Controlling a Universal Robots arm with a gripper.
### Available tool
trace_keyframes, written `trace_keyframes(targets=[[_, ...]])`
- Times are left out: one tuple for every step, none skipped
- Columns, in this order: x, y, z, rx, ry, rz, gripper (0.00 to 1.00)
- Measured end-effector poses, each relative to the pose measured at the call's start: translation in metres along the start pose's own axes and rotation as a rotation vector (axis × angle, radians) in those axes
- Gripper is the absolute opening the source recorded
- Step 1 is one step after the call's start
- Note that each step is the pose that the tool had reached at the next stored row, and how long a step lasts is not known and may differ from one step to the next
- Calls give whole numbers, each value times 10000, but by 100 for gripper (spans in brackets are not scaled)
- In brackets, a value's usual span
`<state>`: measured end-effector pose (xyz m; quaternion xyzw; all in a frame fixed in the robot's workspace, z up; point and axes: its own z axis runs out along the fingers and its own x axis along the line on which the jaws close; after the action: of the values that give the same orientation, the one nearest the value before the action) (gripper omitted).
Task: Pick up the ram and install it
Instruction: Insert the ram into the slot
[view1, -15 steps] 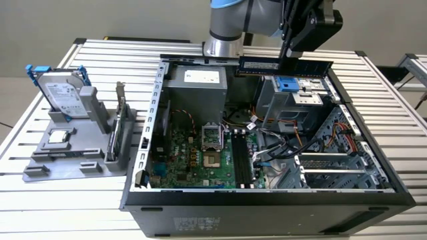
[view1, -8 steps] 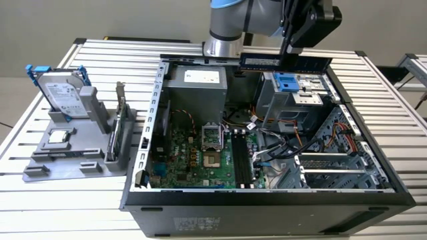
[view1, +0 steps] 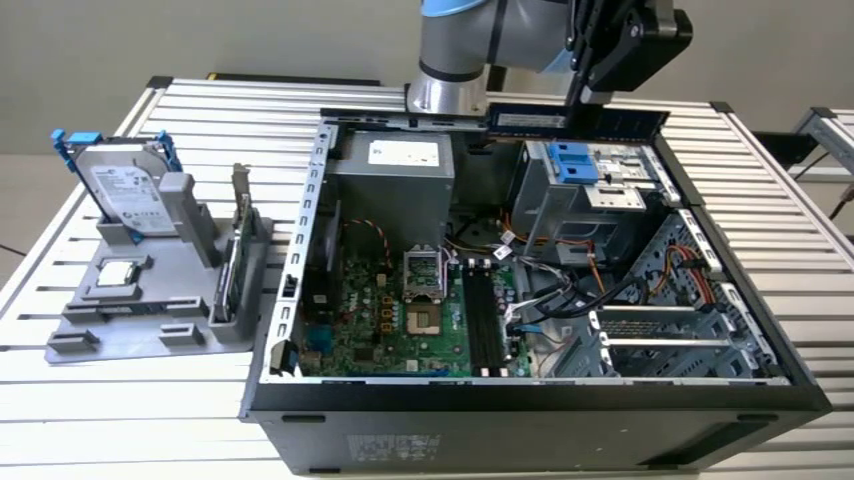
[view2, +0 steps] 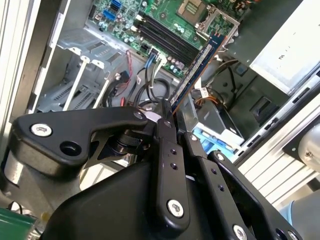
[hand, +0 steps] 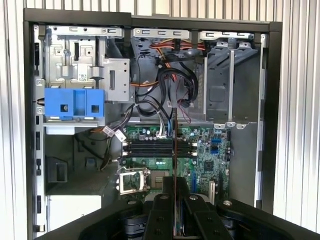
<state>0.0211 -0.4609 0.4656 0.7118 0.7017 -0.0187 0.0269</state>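
- Pickup is done: I have the ram (view1: 527, 120) clamped between the fingers (view2: 166, 135), above the open case (view1: 534, 402).
- It is not yet seated in the memory slots (view1: 483, 325).

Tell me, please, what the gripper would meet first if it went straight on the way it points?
Probably the ram held in the gripper would touch first, on the motherboard's memory slots, which it crosses in the first wrist view. Loose cables lie close by, and depth is unclear.
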Motion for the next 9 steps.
trace_keyframes(targets=[[4, 8, 0, -1, 3, -12, 0], [7, 14, 1, -1, 6, -22, 0], [8, 17, 0, -1, 5, -27, 0], [8, 16, 0, -1, 6, -27, 0], [8, 16, 0, -1, 6, -28, 0], [8, 17, 1, -2, 7, -29, 0], [10, 17, 1, -1, 7, -30, 0], [17, 17, 0, -1, 6, -27, 0], [23, 18, 0, 1, 5, 12, 0]])
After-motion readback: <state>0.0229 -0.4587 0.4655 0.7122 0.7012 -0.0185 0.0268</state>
